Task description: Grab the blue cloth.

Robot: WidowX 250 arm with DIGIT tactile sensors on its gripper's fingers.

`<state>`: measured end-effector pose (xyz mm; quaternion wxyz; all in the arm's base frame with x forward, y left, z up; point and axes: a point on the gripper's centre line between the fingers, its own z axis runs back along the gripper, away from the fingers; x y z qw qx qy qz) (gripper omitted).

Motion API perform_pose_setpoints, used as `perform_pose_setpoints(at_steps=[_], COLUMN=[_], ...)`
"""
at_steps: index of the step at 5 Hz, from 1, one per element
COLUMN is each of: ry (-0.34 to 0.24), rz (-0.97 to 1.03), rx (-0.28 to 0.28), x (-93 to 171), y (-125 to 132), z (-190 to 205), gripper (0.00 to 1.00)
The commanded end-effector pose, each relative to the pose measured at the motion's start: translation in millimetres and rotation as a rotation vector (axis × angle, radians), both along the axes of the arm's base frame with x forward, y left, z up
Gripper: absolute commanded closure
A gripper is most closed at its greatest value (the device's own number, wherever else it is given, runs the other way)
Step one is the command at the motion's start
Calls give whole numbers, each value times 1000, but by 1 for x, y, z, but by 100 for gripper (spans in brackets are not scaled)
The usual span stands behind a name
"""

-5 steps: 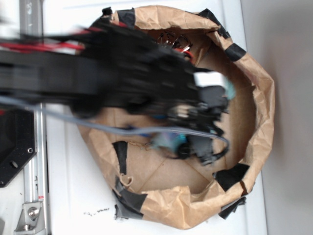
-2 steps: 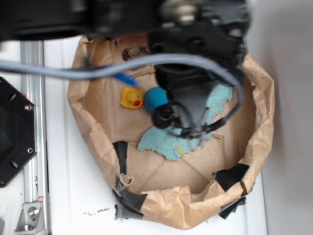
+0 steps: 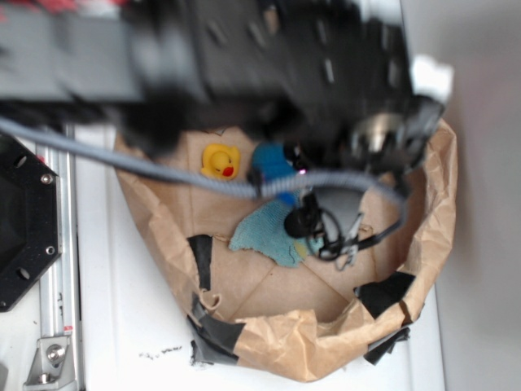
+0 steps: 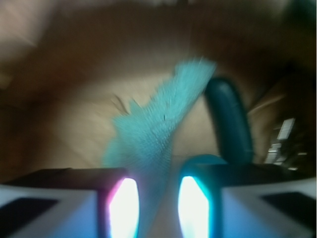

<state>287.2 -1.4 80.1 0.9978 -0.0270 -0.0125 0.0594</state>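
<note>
The blue cloth [image 3: 262, 236] lies on the floor of the brown paper bag [image 3: 435, 236], its right part hidden under my arm. In the wrist view the cloth [image 4: 158, 124] runs as a narrow strip from the upper right down into the gap between my fingers [image 4: 123, 208]. My gripper [image 4: 157, 191] stands with the jaws a little apart; the cloth lies well below the left finger, and bare floor shows beside the right one. In the exterior view the gripper [image 3: 321, 232] is blurred, over the cloth's right end.
A yellow duck [image 3: 220, 160] and a round blue ball [image 3: 273, 163] sit behind the cloth. A dark teal capsule [image 4: 228, 121] lies just right of the cloth. The bag's crumpled walls carry black tape patches [image 3: 387, 293]. A metal rail [image 3: 57, 269] runs along the left.
My arm has swung from the bag's middle to its top edge, uncovering the duck, ball and cloth. The gripper tip has since risen a little over the cloth's right end.
</note>
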Motion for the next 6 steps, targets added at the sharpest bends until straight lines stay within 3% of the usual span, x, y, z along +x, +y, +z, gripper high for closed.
perform_pose_setpoints(at_steps=[1, 4, 5, 6], ry=[-110, -81, -101, -110], rz=[47, 101, 140, 145], rx=[29, 39, 16, 4], x=[20, 36, 29, 27], y=[2, 8, 8, 9], z=[-35, -57, -47, -40], gripper=[0, 0, 100, 100])
